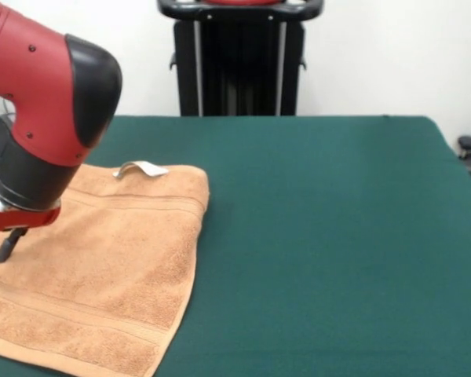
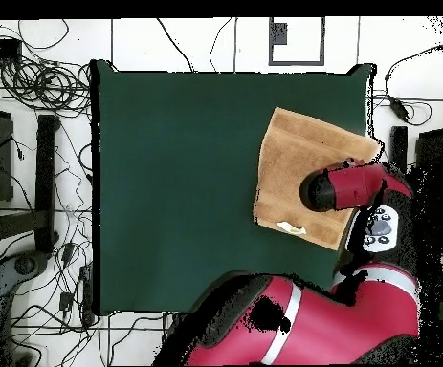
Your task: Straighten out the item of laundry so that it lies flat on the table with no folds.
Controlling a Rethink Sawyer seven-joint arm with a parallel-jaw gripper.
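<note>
The orange-tan towel (image 1: 110,267) lies spread on the dark green table (image 1: 322,236) at the near left of the front view. Band stripes run near its far and near edges. A small white tag (image 1: 141,168) curls up at its far edge. My gripper (image 1: 6,245) hangs low over the towel's left part, under the red and black arm (image 1: 47,102); I cannot tell whether it touches the cloth. In the overhead view the towel (image 2: 287,162) lies near the table's right edge with the tag (image 2: 290,227) towards the robot; the arm hides the gripper and part of the towel there.
The black pedestal (image 1: 239,59) stands at the table's far side. In the overhead view the robot's red base (image 2: 301,320) is at the bottom, and cables (image 2: 33,57) lie on the floor to the left. The towel's near edge reaches the front view's bottom border.
</note>
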